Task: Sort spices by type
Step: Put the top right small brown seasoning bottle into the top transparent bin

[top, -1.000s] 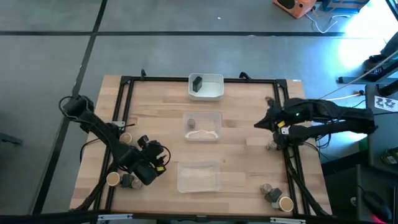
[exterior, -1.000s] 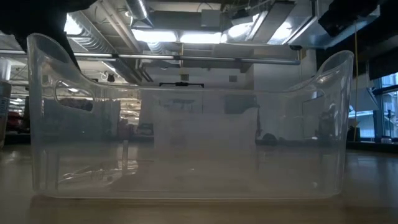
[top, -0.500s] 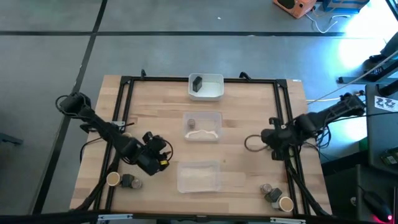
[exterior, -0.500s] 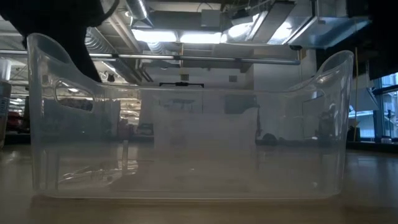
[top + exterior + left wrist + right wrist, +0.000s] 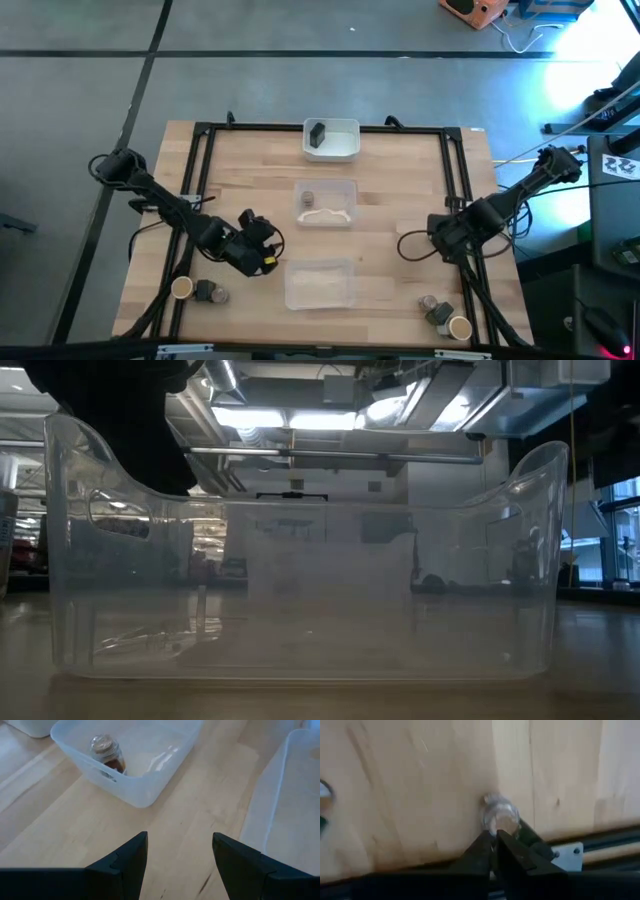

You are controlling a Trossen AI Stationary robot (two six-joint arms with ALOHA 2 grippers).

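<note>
— Left hand (image 5: 179,857) hangs released, fingers spread wide over bare wood with nothing between them. Do you see it the same way?

— Yes. It hovers over the worktop (image 5: 400,190) between the two clear trays, a little to the left of them. What about the other one?

— Right hand (image 5: 493,847) is at the worktop's right edge, close to the black frame rail. Its fingers are drawn together to a sliver, and I see nothing pinched between them. A small round jar (image 5: 499,816) lines up with their tips in the picture. I can't tell its height against them, or whether they touch it.

— And the trays?

— Three run down the middle. A nearer clear tray (image 5: 300,298) sits at the front and looks bare from above. A middle clear tray (image 5: 345,190) sits behind it, holding one brown-filled jar (image 5: 307,199) in its far left corner. A white tray (image 5: 350,152) sits at the far edge with a dark block (image 5: 317,135) in its left half.

— Any spices left outside the trays?

— At the front left corner a tan-topped jar (image 5: 181,288) stands just beside a grey pair (image 5: 211,294). At the front right corner a cream-topped jar (image 5: 459,327) stands against two grey ones (image 5: 433,308). Both clusters are well apart from the trays.
</note>
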